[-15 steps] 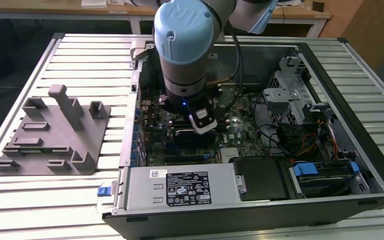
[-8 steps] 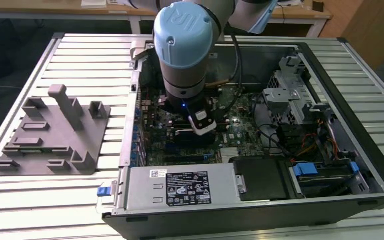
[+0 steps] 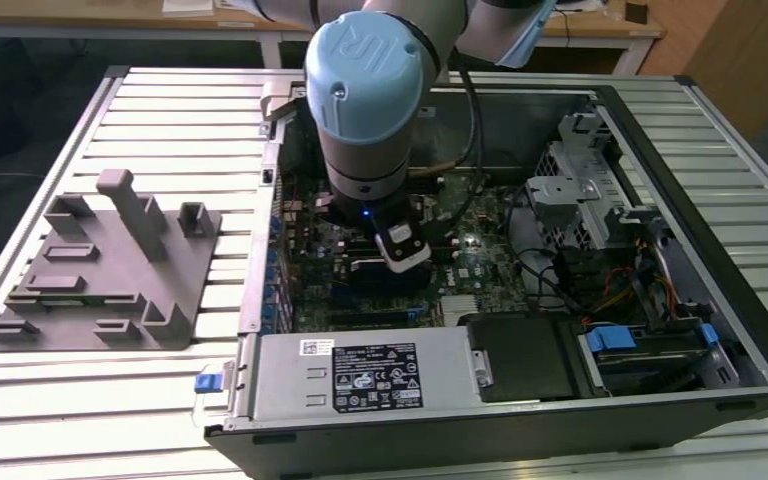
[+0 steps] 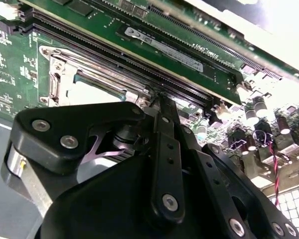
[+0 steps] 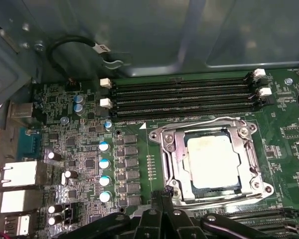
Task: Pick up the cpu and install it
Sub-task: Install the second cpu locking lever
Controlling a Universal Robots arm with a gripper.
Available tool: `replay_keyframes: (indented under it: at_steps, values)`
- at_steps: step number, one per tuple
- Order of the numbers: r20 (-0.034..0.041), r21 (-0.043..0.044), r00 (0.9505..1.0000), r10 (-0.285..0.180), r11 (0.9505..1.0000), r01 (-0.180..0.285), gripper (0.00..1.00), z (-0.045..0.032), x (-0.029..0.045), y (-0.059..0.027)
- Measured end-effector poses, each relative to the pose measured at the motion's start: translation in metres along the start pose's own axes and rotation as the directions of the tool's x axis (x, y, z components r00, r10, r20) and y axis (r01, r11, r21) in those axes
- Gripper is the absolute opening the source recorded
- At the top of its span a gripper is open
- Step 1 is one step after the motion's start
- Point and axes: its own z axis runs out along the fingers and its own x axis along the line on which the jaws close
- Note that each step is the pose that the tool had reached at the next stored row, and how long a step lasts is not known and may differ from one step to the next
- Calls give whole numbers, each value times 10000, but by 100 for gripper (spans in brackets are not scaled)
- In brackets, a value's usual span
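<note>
I am seeing the cpu [image 5: 212, 162] sitting flat inside the socket frame [image 5: 214, 160] on the motherboard [image 5: 79, 149], its pale metal top facing up; in the second wrist view the cpu [image 4: 97, 93] is lying under the frame's rail. I am holding the gripper [image 5: 165, 195] just off the socket's 7 o'clock corner, its fingers drawn together and gripping nothing. In the exterior view the arm [image 3: 364, 110] is reaching down into the open computer case [image 3: 704, 190], with the grey fixture [image 3: 104, 265] lying at the case's 9 o'clock.
</note>
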Motion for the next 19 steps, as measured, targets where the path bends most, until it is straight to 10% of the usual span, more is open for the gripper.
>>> replay_keyframes:
  at_steps: [6,15,19]
  values:
    - [1,-6,10000,-1,10000,1,11,-35,5,12]
    - [2,7,10000,4,10000,-4,11,-326,-13,115]
    - [44,330,10000,18,9995,-20,11,-382,-42,140]
